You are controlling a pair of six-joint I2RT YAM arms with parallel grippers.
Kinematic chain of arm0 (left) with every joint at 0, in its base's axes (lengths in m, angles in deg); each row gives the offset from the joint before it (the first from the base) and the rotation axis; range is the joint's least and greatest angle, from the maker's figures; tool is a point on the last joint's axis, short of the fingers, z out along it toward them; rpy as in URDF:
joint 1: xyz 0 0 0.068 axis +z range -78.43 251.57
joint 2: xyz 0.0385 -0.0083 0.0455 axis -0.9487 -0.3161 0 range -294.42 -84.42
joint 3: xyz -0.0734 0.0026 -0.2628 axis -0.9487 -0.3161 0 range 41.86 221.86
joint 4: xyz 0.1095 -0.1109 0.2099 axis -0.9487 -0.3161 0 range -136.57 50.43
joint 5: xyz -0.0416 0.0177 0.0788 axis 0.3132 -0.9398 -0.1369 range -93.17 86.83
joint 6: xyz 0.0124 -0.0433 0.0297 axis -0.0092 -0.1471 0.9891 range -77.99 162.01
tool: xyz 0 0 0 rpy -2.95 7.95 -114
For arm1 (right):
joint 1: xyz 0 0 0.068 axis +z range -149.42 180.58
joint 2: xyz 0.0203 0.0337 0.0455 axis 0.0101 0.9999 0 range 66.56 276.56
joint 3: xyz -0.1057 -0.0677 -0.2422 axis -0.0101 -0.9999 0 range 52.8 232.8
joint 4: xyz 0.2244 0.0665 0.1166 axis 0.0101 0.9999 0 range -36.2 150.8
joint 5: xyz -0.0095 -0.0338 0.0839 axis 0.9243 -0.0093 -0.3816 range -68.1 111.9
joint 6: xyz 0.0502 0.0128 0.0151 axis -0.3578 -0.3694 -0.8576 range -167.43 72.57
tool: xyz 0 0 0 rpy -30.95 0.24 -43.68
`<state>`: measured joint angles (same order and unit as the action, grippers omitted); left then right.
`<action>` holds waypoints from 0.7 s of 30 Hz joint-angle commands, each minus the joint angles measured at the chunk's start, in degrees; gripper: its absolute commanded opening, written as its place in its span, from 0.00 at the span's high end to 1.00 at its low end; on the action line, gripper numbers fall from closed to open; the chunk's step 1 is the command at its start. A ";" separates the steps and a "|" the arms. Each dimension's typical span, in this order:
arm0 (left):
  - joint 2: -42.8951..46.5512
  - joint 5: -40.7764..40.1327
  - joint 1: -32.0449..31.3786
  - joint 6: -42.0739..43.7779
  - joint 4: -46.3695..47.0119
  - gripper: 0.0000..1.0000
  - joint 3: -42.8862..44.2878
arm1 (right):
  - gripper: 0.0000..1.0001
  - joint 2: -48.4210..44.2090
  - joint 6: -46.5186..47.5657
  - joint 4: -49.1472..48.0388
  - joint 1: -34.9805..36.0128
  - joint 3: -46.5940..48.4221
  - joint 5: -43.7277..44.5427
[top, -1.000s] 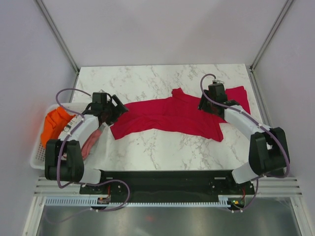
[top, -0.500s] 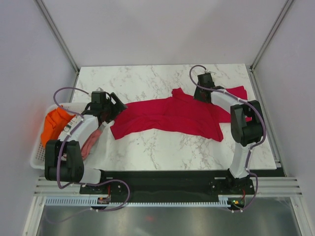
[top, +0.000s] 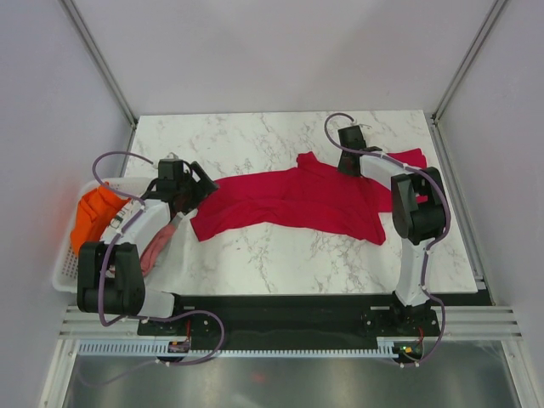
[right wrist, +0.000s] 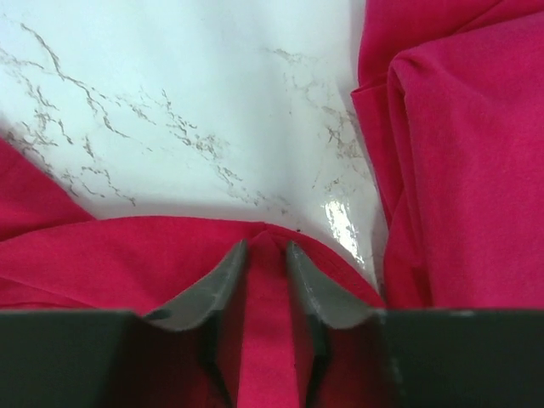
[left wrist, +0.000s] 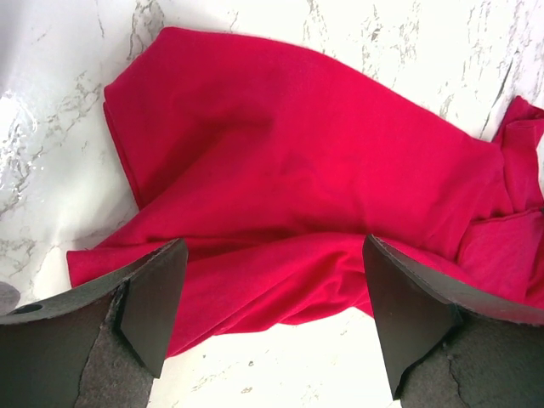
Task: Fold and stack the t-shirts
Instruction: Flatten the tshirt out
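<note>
Reaches farther back than a second ago with right gripper (right wrist: pixel 265 255) | pinches a raised ridge of t-shirt (top: pixel 289 200) between nearly closed jaws | holds left gripper (left wrist: pixel 268 289) spread wide, t-shirt edge below and between jaws | suggests fold grasp made, lift not yet begun

Spread t-shirt (top: pixel 289 200) lies across the middle of the tabletop (top: pixel 255 136), running left to right in the top view. My left end effector (top: pixel 202 183) is at its left end, one finger to either side of the cloth there. My right end effector (top: pixel 347 163) is at its upper-right edge, with a ridge of that cloth between the fingers. Folded t-shirt (top: pixel 415 160) lies just right of that, upper right of frame. Basket (top: pixel 64 272) sits at the tabletop's left edge, loose cloth (top: pixel 95 212) in it.
</note>
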<state>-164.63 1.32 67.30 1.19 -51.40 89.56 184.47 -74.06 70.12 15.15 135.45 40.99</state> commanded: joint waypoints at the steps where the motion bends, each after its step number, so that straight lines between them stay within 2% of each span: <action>1: 1.63 -1.42 -0.03 2.15 1.64 0.09 -0.42 | 0.80 -1.27 0.44 0.03 -0.24 1.02 0.33; 2: 1.63 -1.42 -0.03 2.15 1.64 0.09 -0.42 | 1.00 -1.80 0.53 0.21 -0.24 0.93 -0.10; 7: 1.80 -1.33 -0.03 2.67 1.46 0.09 -0.77 | 1.00 -8.21 0.27 0.65 -0.24 -1.43 -0.55; 12: 1.89 -0.89 -0.03 3.11 1.55 0.08 -1.30 | 1.00 -20.15 -0.09 0.39 -0.24 -6.79 -1.69; 21: 1.98 -1.85 -0.03 3.46 1.11 0.10 -3.31 | 1.00 -40.63 -3.42 -2.51 -1.20 -24.72 0.94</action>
<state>-164.23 1.30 67.30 2.53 -51.30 87.79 147.48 -75.46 68.88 14.80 114.14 39.73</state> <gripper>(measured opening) 0.905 0.009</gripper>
